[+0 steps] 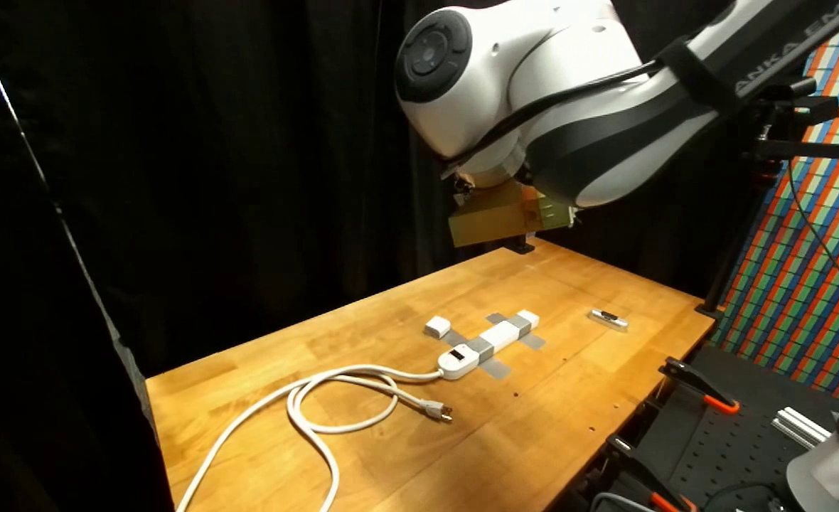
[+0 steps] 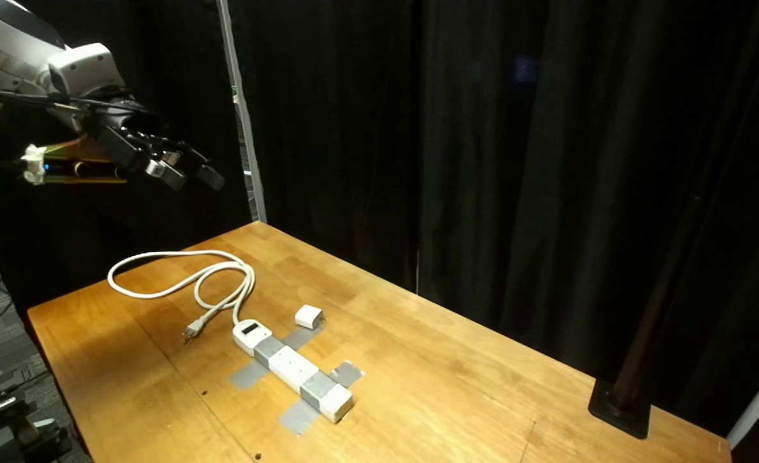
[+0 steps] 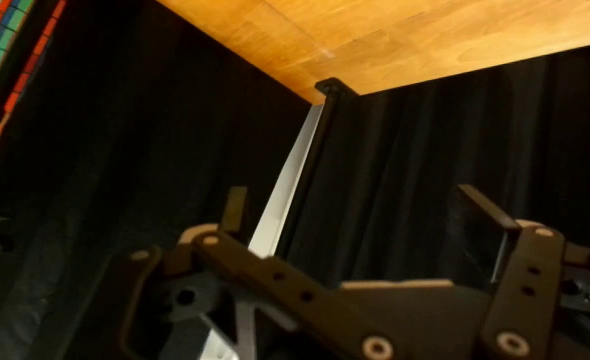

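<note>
Your white power strip [image 2: 291, 368] lies on the wooden table [image 2: 450, 386], with 2 bands of gray tape [image 2: 268, 350] across it. A small white adapter [image 2: 307, 315] sits near it, apart. Your gripper [image 3: 360, 207] hangs above table level, well apart from both; its 2 fingers [image 3: 487, 206] stand wide apart, with bare air between them, touching nothing. From the strip's end runs a looped white cord [image 2: 167, 253], its plug [image 1: 432, 407] resting on the table. In an exterior view you see a small white-and-dark object [image 1: 608, 318] farther along the table; black curtains [image 2: 514, 193] hang beyond.
</note>
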`<state>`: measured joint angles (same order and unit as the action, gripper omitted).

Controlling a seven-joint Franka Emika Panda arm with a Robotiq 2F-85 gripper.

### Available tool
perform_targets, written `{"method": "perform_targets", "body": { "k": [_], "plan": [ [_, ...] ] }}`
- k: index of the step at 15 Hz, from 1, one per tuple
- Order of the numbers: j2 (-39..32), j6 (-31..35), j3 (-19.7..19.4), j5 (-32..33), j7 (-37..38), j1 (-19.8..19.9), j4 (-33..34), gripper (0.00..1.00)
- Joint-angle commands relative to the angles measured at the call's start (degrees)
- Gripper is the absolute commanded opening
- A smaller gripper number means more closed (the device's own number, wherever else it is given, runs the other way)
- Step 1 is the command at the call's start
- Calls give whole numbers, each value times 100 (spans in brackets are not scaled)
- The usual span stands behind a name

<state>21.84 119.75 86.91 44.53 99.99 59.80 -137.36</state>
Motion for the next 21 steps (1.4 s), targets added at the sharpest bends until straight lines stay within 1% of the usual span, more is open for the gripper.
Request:
{"method": "perform_targets", "body": {
  "k": [1, 3, 4, 5, 7, 9, 10, 11, 13, 16, 19, 21],
  "plan": [
    [471, -467, 1413, -643, 408, 1566, 568, 100],
    [1164, -42, 1910, -1749, 273, 2288, 731, 100],
    [1203, -33, 2412, -2071, 439, 2850, 908, 100],
    [1567, 169, 2635, -2633, 388, 3170, 1054, 100],
    [2192, 723, 3192, -3518, 575, 3842, 1457, 100],
    [2795, 1276, 3635, -3777, 965, 4311, 1912, 100],
    [3111, 1457, 3815, -3789, 1172, 4496, 2198, 100],
    [3439, 1604, 3823, -3833, 1295, 4510, 2424, 100],
    [4108, 1818, 3641, -4155, 1457, 4374, 2786, 100],
    [5078, 1773, 3347, -4605, 1612, 4201, 3298, 100],
    [5653, 1563, 3220, -4991, 1660, 4258, 3697, 100],
    [5721, 1406, 3245, -5158, 1588, 4341, 3796, 100]
  ]
}}
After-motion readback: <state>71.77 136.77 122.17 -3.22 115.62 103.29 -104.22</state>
